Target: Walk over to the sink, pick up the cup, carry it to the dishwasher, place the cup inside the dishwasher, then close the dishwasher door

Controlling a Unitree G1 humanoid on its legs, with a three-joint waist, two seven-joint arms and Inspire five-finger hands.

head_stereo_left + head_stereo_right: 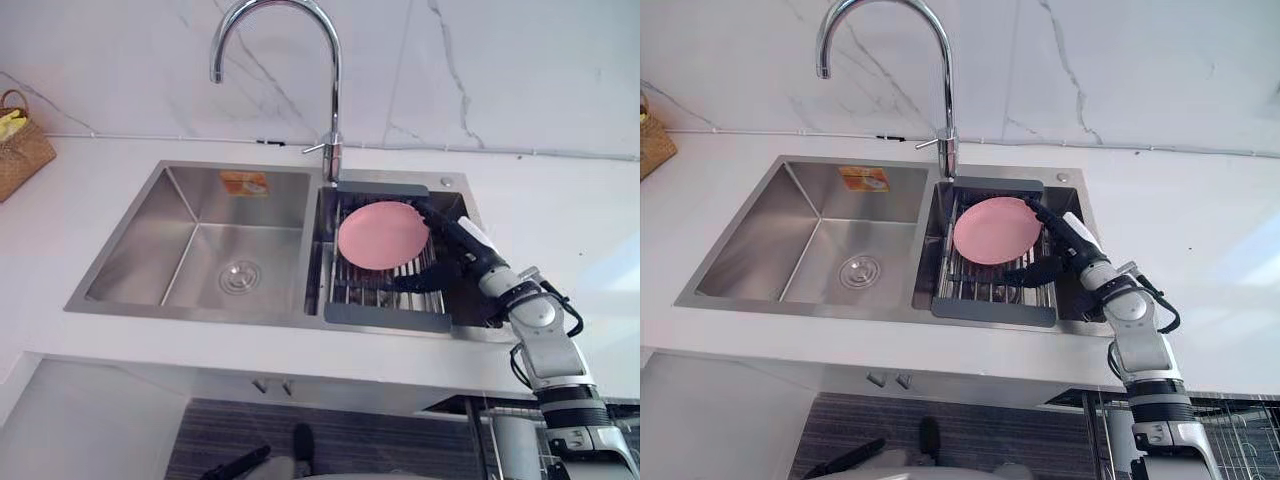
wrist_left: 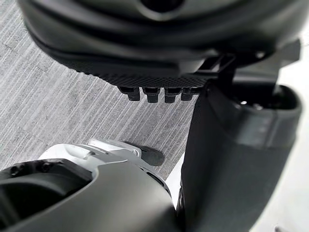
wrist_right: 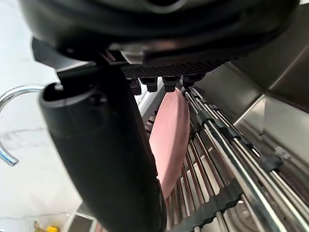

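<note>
My right hand [image 1: 1076, 246] reached in from the near right over the right basin of the brushed stainless-steel double sink [image 1: 140, 240], because that was where the thing to be carried lay: a round, flat pink plate [image 1: 380, 235], though the task named a cup. The plate lay nearly flat in the grey-framed wire dish rack [image 1: 385, 315] that spanned that basin, its face upward, just near of the tall curved chrome tap [image 1: 333, 90]. That pose left its right rim free, so my hand was set sideways to it, fingers [image 1: 1050, 220] straight along the far part of the rim and thumb stretched towards the near part. The hand was spread wide and, as far as I could judge, clamped on nothing yet; whether it touched the rim I could not tell. A thin, smooth rim would want a firm pinch before any lift clear of the wires. My left hand [image 2: 145, 29] hung idle above the grey striped floor [image 2: 58, 96], open and empty.
</note>
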